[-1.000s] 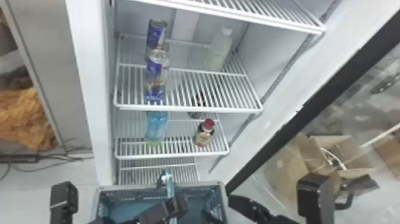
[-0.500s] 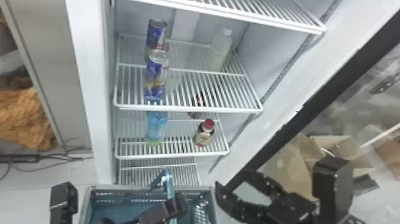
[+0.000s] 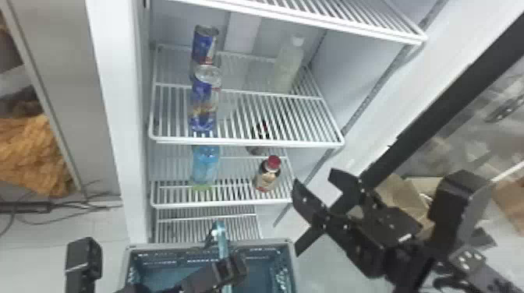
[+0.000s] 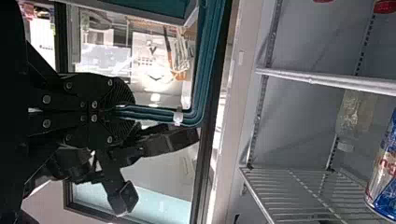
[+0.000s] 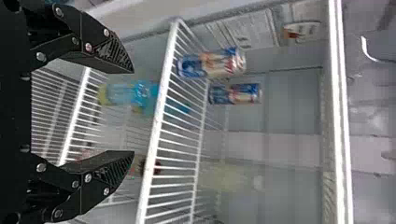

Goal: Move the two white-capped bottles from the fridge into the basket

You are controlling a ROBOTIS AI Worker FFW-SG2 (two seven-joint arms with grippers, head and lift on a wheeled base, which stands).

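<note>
One white-capped bottle (image 3: 288,64), pale and clear, stands at the back right of the shelf with the cans; in the right wrist view the pale bottle (image 5: 229,177) lies beyond that shelf's wires. I cannot make out a second one. My left gripper (image 3: 231,269) is over the teal basket (image 3: 290,253); in the left wrist view the left gripper (image 4: 122,112) is shut on the basket's handle (image 4: 156,114). Lower right of the shelves is my right gripper (image 3: 315,182), open and empty, outside the fridge. In the right wrist view, the right gripper (image 5: 133,112) has widely parted fingers facing the shelves.
Two blue cans (image 3: 202,105) stand at the left of the bottle's shelf. Below are a blue bottle (image 3: 205,165) and a red-capped bottle (image 3: 268,174). Wire shelf edges (image 3: 249,144) cross the fridge front. The dark-edged door (image 3: 429,113) stands open on the right.
My right gripper has risen toward the shelves, staying open. The basket, held by my left gripper, swung a little left and then back right.
</note>
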